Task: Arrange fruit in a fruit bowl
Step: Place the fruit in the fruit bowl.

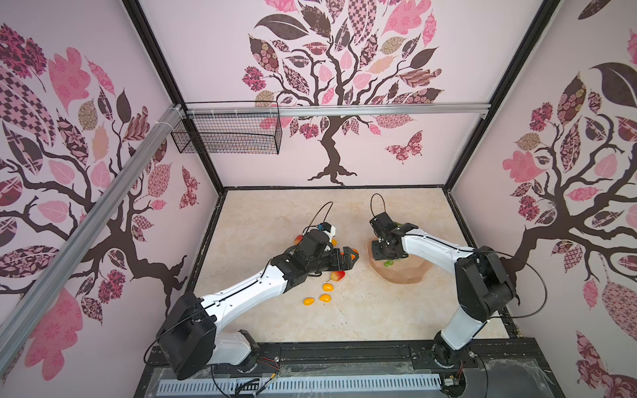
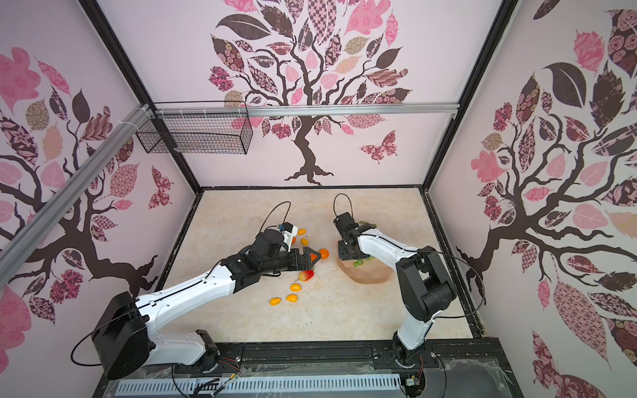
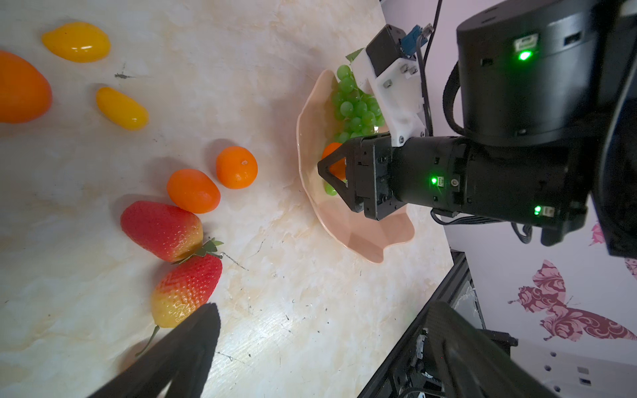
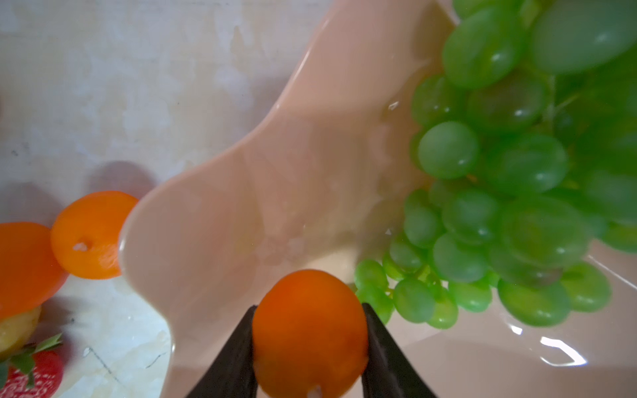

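count, left wrist view: one fruit bowl (image 3: 348,227), one green grape bunch (image 3: 355,110), three tangerines (image 3: 237,167) (image 3: 193,191) (image 3: 330,151), two strawberries (image 3: 162,229) (image 3: 186,293), two yellow ovals (image 3: 76,41) (image 3: 122,108), one orange fruit (image 3: 20,88) cut by the frame edge. in a top view, three yellow-orange ovals (image 1: 327,286) (image 1: 325,298) (image 1: 308,301) lie grouped; overall oval total undetermined.

Surface: pale, marbled tabletop (image 1: 344,213), spread out before me.
Bowl: peach-pink scalloped fruit bowl (image 1: 413,277) stood on my right side.
Tangerines: two tangerines (image 3: 236,167) lay just beside each other, near the bowl's rim.
Strawberries: two strawberries (image 3: 162,230) lay touching.
Ovals: three yellow-orange ovals (image 1: 325,298) lay loosely grouped, nearer to me.
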Tool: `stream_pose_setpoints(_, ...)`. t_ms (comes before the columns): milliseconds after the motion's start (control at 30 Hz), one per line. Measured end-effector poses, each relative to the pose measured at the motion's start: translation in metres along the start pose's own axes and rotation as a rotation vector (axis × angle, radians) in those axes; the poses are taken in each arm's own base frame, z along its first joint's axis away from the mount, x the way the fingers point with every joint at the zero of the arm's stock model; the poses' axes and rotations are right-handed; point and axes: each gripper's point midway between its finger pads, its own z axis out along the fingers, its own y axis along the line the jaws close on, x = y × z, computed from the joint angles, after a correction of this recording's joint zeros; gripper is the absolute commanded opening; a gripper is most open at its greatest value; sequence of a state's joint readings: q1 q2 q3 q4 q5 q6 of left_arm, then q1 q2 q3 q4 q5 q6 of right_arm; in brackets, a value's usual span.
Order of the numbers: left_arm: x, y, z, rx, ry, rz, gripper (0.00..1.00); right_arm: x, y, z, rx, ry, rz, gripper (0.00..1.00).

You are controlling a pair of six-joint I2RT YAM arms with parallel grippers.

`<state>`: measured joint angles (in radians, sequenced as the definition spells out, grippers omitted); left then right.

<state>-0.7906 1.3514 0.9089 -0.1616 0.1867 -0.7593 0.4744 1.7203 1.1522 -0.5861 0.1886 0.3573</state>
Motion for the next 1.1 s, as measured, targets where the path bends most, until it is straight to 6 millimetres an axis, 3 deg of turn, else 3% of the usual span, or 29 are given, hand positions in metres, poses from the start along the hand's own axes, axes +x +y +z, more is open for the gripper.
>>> stream_pose_setpoints(533, -0.002, 0.005, 0.0, -0.026, -0.015, -0.005, 0.98, -0.01, -0.009, 0.026, 0.069, 0.015, -0.012, 0.51)
stream_pose_setpoints(733, -0.003, 0.007, 0.0, -0.039, -0.019, -0.006, 0.98, -0.013, -0.008, 0.025, 0.07, 0.007, -0.012, 0.58)
stream_pose_setpoints(1100, 0.002, 0.02, -0.007, -0.117, 0.007, 0.018, 0.98, -0.018, -0.005, 0.017, 0.049, -0.003, -0.022, 0.61)
